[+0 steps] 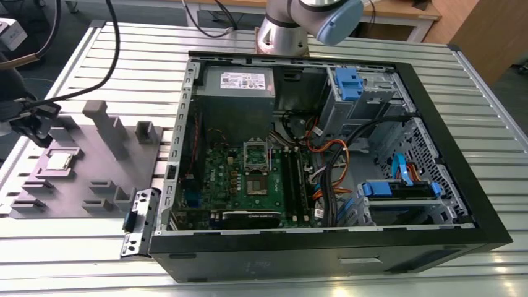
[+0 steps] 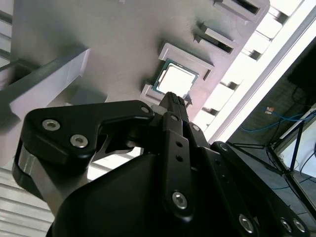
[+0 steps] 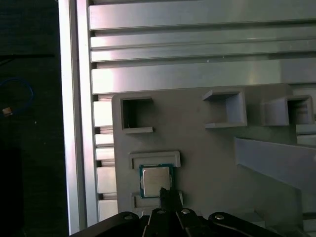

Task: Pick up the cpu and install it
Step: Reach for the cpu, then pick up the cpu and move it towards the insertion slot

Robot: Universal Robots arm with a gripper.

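The cpu (image 1: 58,161) is a small silvery square lying flat in a raised seat of the grey moulded tray (image 1: 107,167), at the exterior view's left. My gripper (image 1: 37,133) hangs just above and beside it, holding nothing. In both wrist views the black gripper tip (image 2: 173,98) (image 3: 165,191) sits at the edge of the cpu (image 2: 177,80) (image 3: 156,178), slightly above the tray (image 2: 98,29) (image 3: 222,158). Inside the open computer case, the shiny socket frame (image 1: 257,154) lies on the green motherboard (image 1: 239,185).
The open black computer case (image 1: 330,247) lies on a slatted metal table (image 1: 99,253), with cables, blue drive brackets (image 1: 400,189) and a grey power supply (image 1: 239,83) inside. Upright posts (image 1: 103,124) rise from the tray near the gripper. The arm's base (image 1: 285,31) stands behind the case.
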